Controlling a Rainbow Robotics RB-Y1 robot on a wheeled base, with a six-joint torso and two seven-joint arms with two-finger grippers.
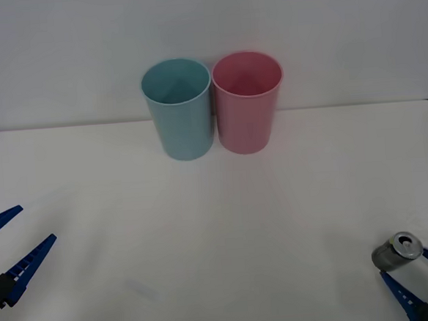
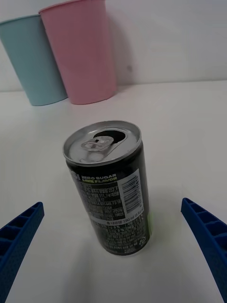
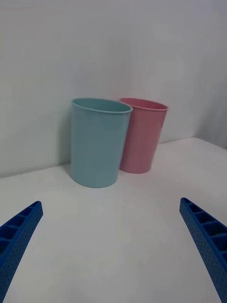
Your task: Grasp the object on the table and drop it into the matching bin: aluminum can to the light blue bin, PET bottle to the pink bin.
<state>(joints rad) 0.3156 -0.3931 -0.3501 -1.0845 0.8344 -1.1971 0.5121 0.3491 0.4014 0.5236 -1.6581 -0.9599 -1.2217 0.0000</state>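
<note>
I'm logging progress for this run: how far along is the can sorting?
Nothing is binned yet. The aluminum can stands upright on the table, and the right gripper is open just short of it, fingers clear of its sides. The left gripper waits open at the table's left. Left to do: grasp, lift, and drop into the light blue bin, beside the pink bin.

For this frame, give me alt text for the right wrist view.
A dark grey aluminum can stands upright on the white table, just beyond the open right gripper fingers, untouched. Behind stand the light blue bin and pink bin.
</note>
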